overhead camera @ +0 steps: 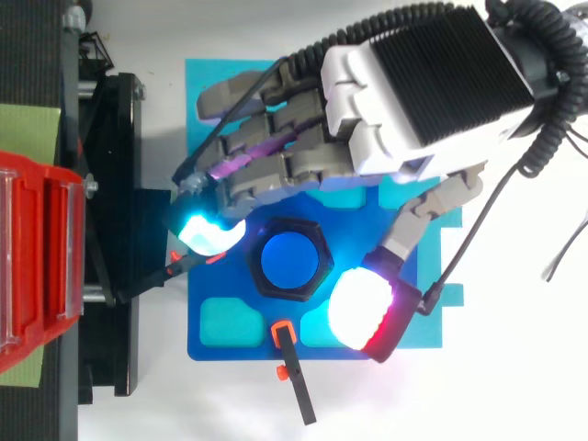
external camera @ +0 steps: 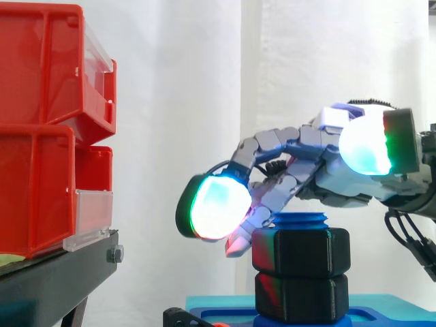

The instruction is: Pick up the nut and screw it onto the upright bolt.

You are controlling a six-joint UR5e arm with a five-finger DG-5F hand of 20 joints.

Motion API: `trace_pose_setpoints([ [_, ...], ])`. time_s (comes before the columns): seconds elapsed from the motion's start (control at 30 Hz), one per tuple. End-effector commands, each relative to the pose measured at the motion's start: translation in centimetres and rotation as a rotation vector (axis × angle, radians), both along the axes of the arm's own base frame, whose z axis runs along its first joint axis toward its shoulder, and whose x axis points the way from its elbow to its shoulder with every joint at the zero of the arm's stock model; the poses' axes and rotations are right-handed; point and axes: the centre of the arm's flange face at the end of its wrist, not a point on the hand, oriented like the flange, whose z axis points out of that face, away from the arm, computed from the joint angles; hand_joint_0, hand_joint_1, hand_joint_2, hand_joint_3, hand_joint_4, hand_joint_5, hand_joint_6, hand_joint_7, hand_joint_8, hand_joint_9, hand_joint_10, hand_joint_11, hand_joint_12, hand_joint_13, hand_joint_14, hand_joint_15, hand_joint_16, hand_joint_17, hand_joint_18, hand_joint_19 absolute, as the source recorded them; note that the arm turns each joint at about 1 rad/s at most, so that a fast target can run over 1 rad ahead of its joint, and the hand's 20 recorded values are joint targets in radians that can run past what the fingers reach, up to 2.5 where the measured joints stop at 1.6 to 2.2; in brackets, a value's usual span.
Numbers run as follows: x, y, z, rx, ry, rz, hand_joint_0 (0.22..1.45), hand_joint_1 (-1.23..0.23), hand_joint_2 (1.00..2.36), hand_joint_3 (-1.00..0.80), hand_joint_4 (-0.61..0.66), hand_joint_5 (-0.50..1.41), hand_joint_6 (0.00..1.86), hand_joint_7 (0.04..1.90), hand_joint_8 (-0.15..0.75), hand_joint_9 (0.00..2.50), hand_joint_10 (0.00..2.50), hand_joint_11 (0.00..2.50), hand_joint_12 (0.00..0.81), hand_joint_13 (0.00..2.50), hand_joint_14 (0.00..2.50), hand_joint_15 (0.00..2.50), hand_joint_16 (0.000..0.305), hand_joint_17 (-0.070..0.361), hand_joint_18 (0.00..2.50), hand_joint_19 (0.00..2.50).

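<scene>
Status: the robot hand (overhead camera: 423,83) is open over the upright bolt (external camera: 300,220), fingers spread and loosely bent, holding nothing as far as we can see. The top view puts a cyan fingertip (overhead camera: 209,231) just left of the upper nut (external camera: 301,251) and the thumb pad (overhead camera: 363,308) just off its lower right, so they bracket it. In the side view one finger reaches down beside the nut's left face; we can't tell if it touches.

The upper nut sits level on the bolt, resting on a lower nut (external camera: 300,296), with blue thread showing above it. We judge it's threaded on and near bottomed.

Risks from here:
- Pads ride high against the nut. If they close on the top edge they'll slip off the flats and spin without turning it.
- If the two nuts bind, torque goes into the lower one or the blue fixture plate (overhead camera: 220,285), which could shift on the surface (overhead camera: 514,367) if the clamps give.
- The leftmost fingers hang close to the left clamp (overhead camera: 184,265), so a wide twist could snag it.

Count: 1 robot hand, 1 bolt, 2 black nuts, 1 fixture plate, 2 clamps (the second (overhead camera: 287,342) at the front edge), 2 stacked red bins (external camera: 48,68) on 1 black stand (external camera: 61,272).
</scene>
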Motion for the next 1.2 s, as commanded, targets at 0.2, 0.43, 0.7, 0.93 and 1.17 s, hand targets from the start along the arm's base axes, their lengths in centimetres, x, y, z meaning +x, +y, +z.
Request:
trace_pose_setpoints([
  [0.2, 0.0, 0.9, -0.7, 0.002, 0.009, 0.002, 0.44, -0.24, 1.00, -0.50, 0.17, -0.16, 0.50, 0.70, 0.275, 0.79, 0.00, 0.00, 0.339, 0.54, 0.00, 0.00, 0.038, 0.087, 0.31, 0.00],
  [0.43, -0.1, 0.9, -0.7, 0.002, 0.011, 0.002, 0.44, -0.23, 1.00, -0.50, 0.18, -0.15, 0.50, 0.76, 0.283, 0.79, 0.00, 0.00, 0.339, 0.54, 0.00, 0.00, 0.038, 0.086, 0.31, 0.00],
  [0.7, -0.1, 0.8, -0.8, -0.012, 0.008, -0.003, 0.45, -0.24, 1.00, -0.50, 0.22, -0.12, 0.50, 0.89, 0.291, 0.82, 0.00, 0.02, 0.331, 0.55, 0.00, 0.00, 0.036, 0.081, 0.32, 0.00],
  [0.93, -0.8, 0.9, -2.3, -0.012, 0.008, -0.003, 0.46, -0.24, 1.00, -0.50, 0.23, -0.09, 0.50, 1.05, 0.299, 0.85, 0.00, 0.05, 0.323, 0.58, 0.00, 0.00, 0.034, 0.076, 0.34, 0.00],
  [1.17, -0.8, 0.5, -2.2, -0.004, -0.002, -0.005, 0.46, -0.25, 1.00, -0.50, 0.20, -0.06, 0.50, 1.19, 0.304, 0.91, 0.00, 0.07, 0.318, 0.61, 0.00, 0.00, 0.032, 0.073, 0.38, 0.00],
])
